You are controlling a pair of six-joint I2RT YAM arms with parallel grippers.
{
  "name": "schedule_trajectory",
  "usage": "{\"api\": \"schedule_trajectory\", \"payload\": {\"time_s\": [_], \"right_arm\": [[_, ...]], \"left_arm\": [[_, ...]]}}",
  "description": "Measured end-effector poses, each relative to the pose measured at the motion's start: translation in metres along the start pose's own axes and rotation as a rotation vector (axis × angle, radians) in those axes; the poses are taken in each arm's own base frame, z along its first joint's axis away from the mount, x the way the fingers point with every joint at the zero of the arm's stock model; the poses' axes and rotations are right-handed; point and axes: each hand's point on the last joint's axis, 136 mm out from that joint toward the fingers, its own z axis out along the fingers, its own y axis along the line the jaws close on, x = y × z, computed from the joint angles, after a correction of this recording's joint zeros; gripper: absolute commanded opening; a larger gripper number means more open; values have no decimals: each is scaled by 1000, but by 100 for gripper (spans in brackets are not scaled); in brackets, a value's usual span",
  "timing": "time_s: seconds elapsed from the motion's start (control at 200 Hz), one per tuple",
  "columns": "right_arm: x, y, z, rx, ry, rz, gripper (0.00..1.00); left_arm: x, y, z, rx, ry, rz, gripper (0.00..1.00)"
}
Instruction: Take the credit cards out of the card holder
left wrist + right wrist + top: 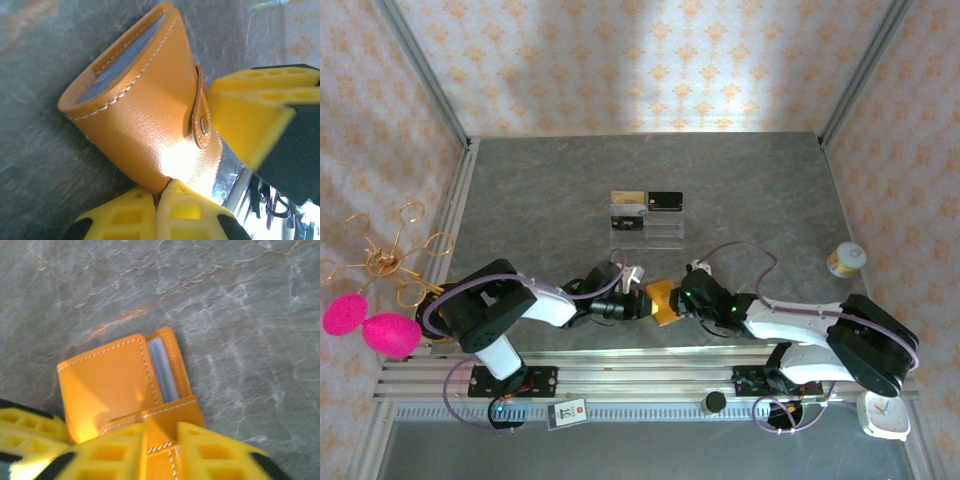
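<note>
The tan leather card holder (663, 302) is found between both arms, near the table's (520, 200) front edge. Its corner is pinched by the left gripper (161, 192) (fingers pressed together). Its flap is straddled by the right gripper (162, 435); whether it is squeezed cannot be told. A pale card (162, 371) is seen inside.

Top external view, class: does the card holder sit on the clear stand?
No, the card holder is near the front of the table, apart from the clear stand farther back.
</note>
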Motion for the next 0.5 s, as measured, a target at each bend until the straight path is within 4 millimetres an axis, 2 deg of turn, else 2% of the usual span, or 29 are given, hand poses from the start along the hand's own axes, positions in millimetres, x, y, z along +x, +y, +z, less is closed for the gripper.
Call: {"api": "schedule_trajectory", "payload": {"time_s": [0.04, 0.085, 0.185, 0.265, 0.375, 0.5], "right_arm": [[-3, 6, -5, -15, -9, -14, 57], [-12, 15, -14, -42, -37, -36, 65], [-37, 37, -32, -106, -118, -57, 72], [-56, 55, -39, -132, -162, -77, 73], [-70, 72, -28, -115, -163, -106, 73], [-61, 66, -9, -58, -117, -142, 75]], "left_arm": [[-2, 0, -5, -5, -23, 4, 0], [-6, -1, -13, -15, -58, 12, 0], [-18, -9, -28, -15, -135, 34, 0], [-28, -19, -37, -3, -191, 54, 0], [-35, -24, -45, -8, -229, 65, 0], [-35, -17, -48, -42, -232, 53, 0]]}}
